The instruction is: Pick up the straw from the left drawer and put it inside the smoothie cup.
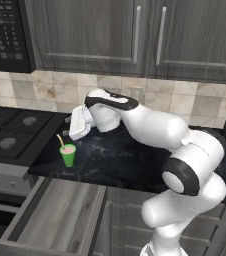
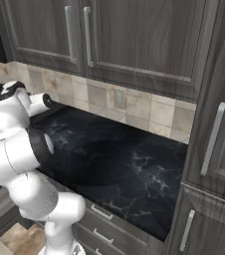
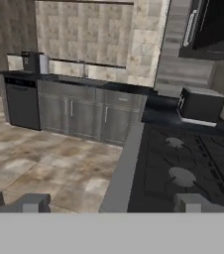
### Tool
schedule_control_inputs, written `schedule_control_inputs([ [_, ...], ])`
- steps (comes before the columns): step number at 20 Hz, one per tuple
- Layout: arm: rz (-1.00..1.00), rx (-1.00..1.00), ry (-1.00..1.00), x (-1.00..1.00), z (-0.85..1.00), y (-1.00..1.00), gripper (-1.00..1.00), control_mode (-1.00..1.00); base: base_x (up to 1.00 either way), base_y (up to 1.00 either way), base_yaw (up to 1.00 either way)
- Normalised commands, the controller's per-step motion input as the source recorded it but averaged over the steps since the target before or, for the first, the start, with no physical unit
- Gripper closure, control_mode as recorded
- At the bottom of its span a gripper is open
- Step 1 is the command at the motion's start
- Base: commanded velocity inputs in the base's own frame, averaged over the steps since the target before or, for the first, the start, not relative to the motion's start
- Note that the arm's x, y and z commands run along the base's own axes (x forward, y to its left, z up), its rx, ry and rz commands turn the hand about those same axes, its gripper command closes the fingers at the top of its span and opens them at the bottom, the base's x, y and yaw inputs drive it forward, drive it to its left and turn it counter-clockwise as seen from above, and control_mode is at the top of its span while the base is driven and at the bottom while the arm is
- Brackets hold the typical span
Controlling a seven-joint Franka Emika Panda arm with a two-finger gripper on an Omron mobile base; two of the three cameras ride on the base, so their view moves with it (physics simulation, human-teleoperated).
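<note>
Dark wood cabinets point(image 1: 110, 35) over beige tile backsplash point(image 2: 139, 107); black marble worktop point(image 2: 129, 169); stove point(image 1: 12, 132) at its left edge; tiled floor point(image 3: 44, 163).

A black marbled counter point(image 1: 115, 160) runs under the tiled wall, beside the stove point(image 1: 10, 135). Near its front edge, close to the stove, stands the green cup point(image 1: 68, 155) — upright, pink at the rim, with the pale straw point(image 1: 60, 139) leaning out of it toward the stove. Below the counter the wide drawer point(image 1: 60, 215) stands pulled out — its grey-brown wood-grain bottom is in plain sight.
</note>
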Motion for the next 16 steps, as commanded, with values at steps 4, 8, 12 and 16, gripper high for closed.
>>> schedule_control_inputs([
  [4,-0.16,0.05,-0.04,-1.00,0.45,-0.22,-1.00,-1.00,0.00,0.00,0.00],
  [8,-0.17,0.07,-0.04,-1.00,0.28,-0.31,-1.00,-1.00,0.00,0.00,0.00],
  [12,-0.21,0.08,-0.02,-1.00,0.29,-0.38,-1.00,-1.00,0.00,0.00,0.00],
  [16,-0.20,0.01,0.00,-1.00,0.52,-0.35,-1.00,-1.00,0.00,0.00,0.00],
])
